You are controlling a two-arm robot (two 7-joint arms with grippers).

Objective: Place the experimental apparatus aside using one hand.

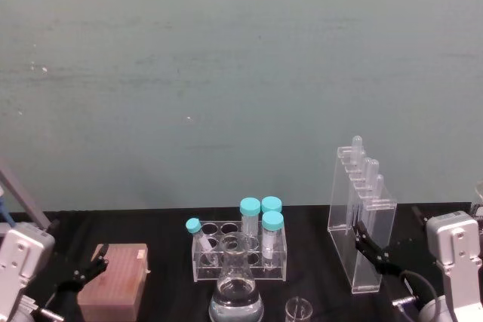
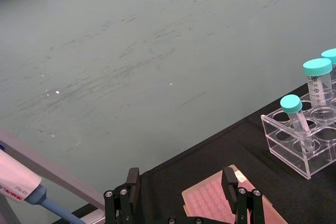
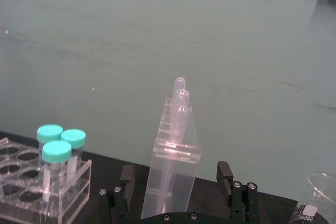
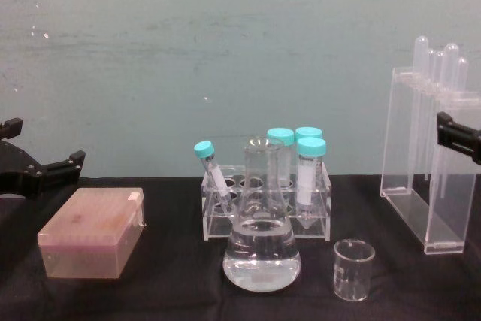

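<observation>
Right of the teal-capped tube rack (image 1: 240,250) stands the tall acrylic rack (image 1: 361,224) of long glass tubes, with the right gripper (image 3: 175,174) spread wide at it. Narrow and top-heavy, it may topple if pinched off-centre. In front of the teal-capped tube rack, the flask (image 4: 261,249) holds clear liquid and the beaker (image 4: 353,268) looks empty. The left gripper (image 2: 179,174) idles to its left, fingers apart.

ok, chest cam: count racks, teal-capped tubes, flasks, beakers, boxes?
Racks: 2 (low rack, tall rack)
Teal-capped tubes: 4
Conical flask: 1
Small beaker: 1
Pinkish box: 1
Total: 9
</observation>
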